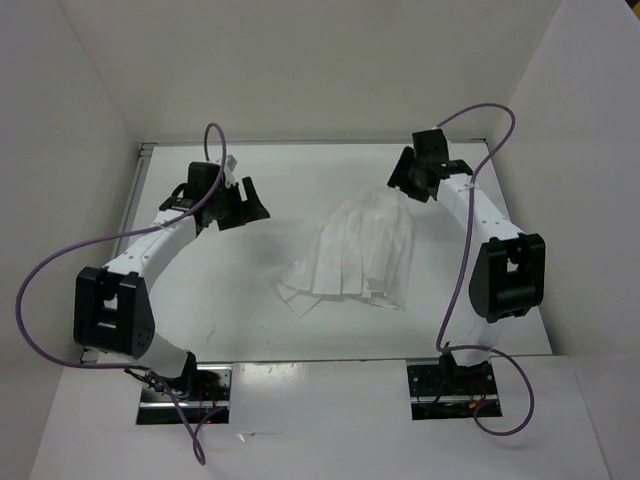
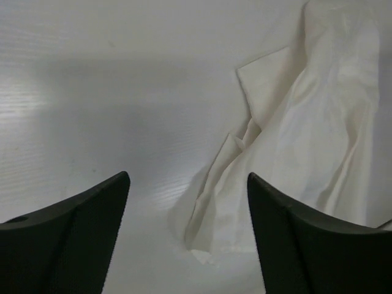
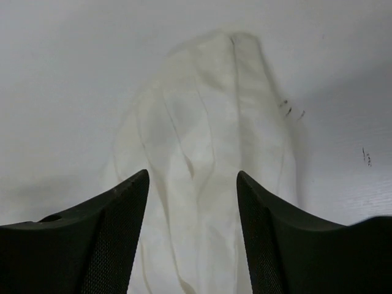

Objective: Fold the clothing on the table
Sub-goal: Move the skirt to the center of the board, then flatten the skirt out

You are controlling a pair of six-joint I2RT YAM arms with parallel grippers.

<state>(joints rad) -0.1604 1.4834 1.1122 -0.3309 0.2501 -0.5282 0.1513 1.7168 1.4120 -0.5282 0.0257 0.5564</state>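
Observation:
The clothing (image 1: pixel 352 255) is a thin white pleated garment lying crumpled on the table (image 1: pixel 240 300), right of centre, narrow end toward the back. My left gripper (image 1: pixel 252 208) hovers to its left, apart from it. In the left wrist view that gripper (image 2: pixel 188 177) is open, with bare table and a folded corner of the clothing (image 2: pixel 306 135) beyond its fingers. My right gripper (image 1: pixel 406 182) is at the garment's far narrow end. In the right wrist view it (image 3: pixel 193 173) stands open over the clothing (image 3: pixel 208 122), gripping nothing.
White walls (image 1: pixel 90 100) close in the table on the left, back and right. Purple cables (image 1: pixel 60 265) loop beside both arms. Small dark marks (image 3: pixel 288 109) dot the tabletop near the garment. The arm bases (image 1: pixel 185 395) sit at the near edge.

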